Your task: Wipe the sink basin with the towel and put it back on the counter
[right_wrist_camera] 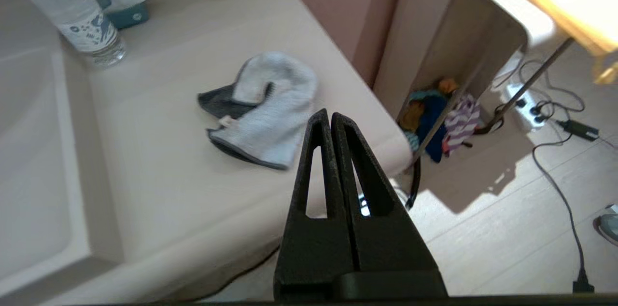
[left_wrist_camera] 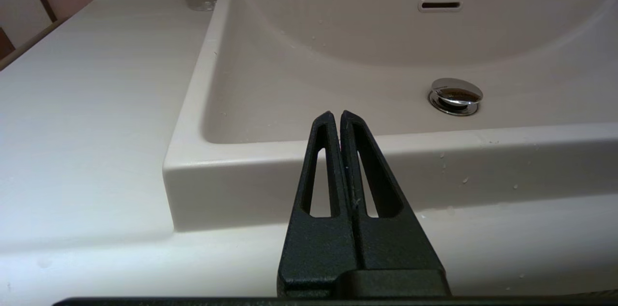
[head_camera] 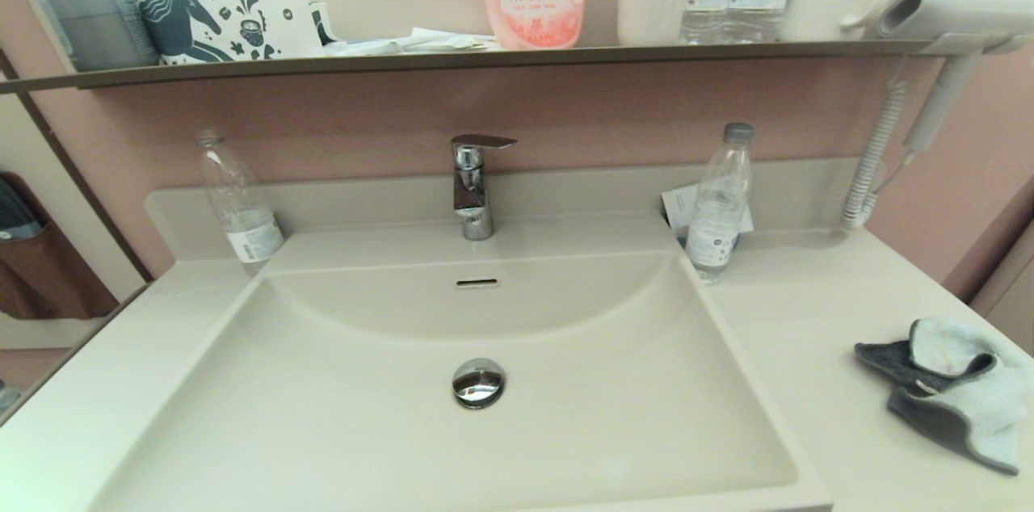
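The cream-white sink basin (head_camera: 323,407) fills the middle of the head view, with its chrome drain plug (head_camera: 478,382) and overflow slot (head_camera: 477,283). The pale-blue towel (head_camera: 965,395) with dark grey trim lies crumpled on the counter (head_camera: 808,350) at the far right, near the edge. Neither arm shows in the head view. My right gripper (right_wrist_camera: 330,115) is shut and empty, hovering off the counter's front right corner, short of the towel (right_wrist_camera: 263,113). My left gripper (left_wrist_camera: 336,115) is shut and empty, in front of the basin's front rim (left_wrist_camera: 434,142), left of the drain plug (left_wrist_camera: 455,96).
A chrome tap (head_camera: 472,185) stands behind the basin. Clear water bottles stand at back left (head_camera: 238,205) and back right (head_camera: 719,201). A dark shelf (head_camera: 485,58) above holds a pink detergent bottle, cups and a pouch. A hairdryer (head_camera: 945,19) hangs at the right. The floor drops off beyond the counter's right edge.
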Tool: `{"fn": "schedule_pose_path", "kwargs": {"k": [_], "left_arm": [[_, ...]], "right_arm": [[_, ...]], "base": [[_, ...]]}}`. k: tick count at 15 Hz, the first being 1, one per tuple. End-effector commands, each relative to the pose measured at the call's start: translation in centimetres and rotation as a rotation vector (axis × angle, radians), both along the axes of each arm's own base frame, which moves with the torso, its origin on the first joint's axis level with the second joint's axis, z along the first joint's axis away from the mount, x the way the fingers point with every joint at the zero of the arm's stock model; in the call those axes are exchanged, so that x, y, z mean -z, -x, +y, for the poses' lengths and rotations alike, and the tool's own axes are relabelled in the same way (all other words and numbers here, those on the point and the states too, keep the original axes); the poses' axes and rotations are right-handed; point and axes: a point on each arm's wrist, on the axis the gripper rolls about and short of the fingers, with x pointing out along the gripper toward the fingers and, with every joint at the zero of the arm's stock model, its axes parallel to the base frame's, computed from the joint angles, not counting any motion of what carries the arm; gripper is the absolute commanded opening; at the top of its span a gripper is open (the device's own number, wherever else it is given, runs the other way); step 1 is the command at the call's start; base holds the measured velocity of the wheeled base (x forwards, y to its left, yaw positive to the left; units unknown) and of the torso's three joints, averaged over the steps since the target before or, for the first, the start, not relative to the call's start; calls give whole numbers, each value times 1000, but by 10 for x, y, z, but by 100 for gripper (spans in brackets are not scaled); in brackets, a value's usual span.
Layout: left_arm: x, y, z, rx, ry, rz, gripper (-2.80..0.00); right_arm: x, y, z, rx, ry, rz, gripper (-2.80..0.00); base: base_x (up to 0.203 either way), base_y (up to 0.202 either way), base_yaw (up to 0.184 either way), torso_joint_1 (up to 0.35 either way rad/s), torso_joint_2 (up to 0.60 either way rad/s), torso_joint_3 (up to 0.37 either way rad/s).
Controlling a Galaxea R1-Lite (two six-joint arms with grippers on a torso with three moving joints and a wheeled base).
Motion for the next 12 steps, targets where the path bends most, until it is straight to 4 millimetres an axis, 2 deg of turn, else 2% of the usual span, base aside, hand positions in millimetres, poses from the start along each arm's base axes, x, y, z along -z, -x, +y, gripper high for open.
{"fn": "schedule_pose_path", "kwargs": {"k": [1,2,3,6,8,12], "left_arm": [[0,0,0,0,0,0,-280],[0,0,0,0,0,0,-280],[0,0,0,0,0,0,-280],[0,0,0,0,0,0,-280],[0,0,0,0,0,0,-280],[0,0,0,0,2,0,-280]], "right_arm": [[30,62,-1,30,10,-161,-280],[47,76,0,41,31,-181,-280],[66,81,1,44,48,-176,-280],[111,77,4,-39,50,-214,-280],[143,64,7,-135,37,-253,-280],[194,15,9,-234,14,-301,-280]], "base": [[0,0,0,0,0,0],[0,0,0,0,0,0],[0,0,0,0,0,0],[0,0,0,0,0,0],[0,0,0,0,0,0],[0,0,0,0,0,0]]}}
